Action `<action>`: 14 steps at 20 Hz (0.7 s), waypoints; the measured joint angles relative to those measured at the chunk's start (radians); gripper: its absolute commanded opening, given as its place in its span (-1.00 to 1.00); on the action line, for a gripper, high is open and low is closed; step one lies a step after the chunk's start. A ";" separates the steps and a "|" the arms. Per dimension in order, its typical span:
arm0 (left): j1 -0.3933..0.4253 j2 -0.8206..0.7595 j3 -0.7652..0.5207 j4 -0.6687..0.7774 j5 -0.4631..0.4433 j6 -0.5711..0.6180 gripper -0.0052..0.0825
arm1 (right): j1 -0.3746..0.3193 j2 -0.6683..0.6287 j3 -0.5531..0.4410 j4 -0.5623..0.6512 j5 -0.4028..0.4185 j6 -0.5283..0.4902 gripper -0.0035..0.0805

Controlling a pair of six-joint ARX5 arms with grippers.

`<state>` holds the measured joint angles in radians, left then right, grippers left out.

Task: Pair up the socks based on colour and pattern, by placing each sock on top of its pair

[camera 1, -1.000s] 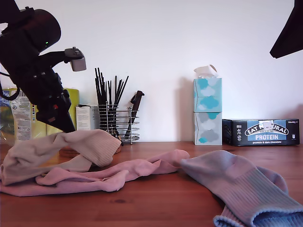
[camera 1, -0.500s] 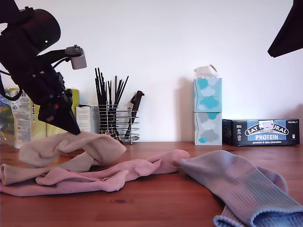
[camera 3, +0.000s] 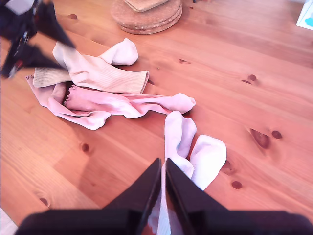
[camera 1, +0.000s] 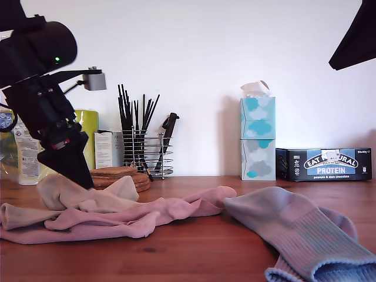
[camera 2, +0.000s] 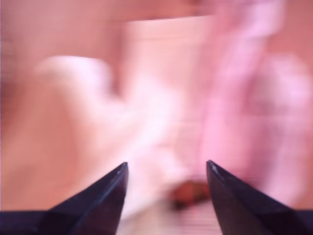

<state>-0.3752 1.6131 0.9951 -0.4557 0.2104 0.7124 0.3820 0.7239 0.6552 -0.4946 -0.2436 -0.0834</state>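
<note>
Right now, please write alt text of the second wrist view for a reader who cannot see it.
My second gripper, shut, hangs above pale blue socks on a wooden table. Beyond lie beige socks overlapping pink socks, another gripper at them, cork coasters behind.

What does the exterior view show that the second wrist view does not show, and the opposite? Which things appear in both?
Only the exterior view shows the tissue boxes in full, the protein bar box, the wire utensil holder and the wall behind them.

Only the second wrist view shows my second gripper, its jaws nearly together, and the socks from above, so their layout on the table is clear.

Both show the beige socks, the pink socks, the blue-lavender socks, the cork coasters and my first gripper.
</note>
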 measured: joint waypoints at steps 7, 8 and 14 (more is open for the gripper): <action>-0.113 0.000 0.000 -0.108 0.061 0.045 0.30 | 0.000 0.000 0.000 0.000 -0.009 -0.016 -0.95; -0.107 0.000 0.000 -0.122 0.040 0.053 0.30 | 0.000 0.000 0.000 0.000 -0.009 -0.016 -0.95; -0.089 0.053 0.000 -0.126 -0.023 0.091 0.29 | 0.000 0.000 0.000 0.000 -0.013 -0.016 -0.95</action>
<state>-0.4641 1.6665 0.9947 -0.5819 0.1879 0.8036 0.3817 0.7239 0.6552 -0.4942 -0.2562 -0.0990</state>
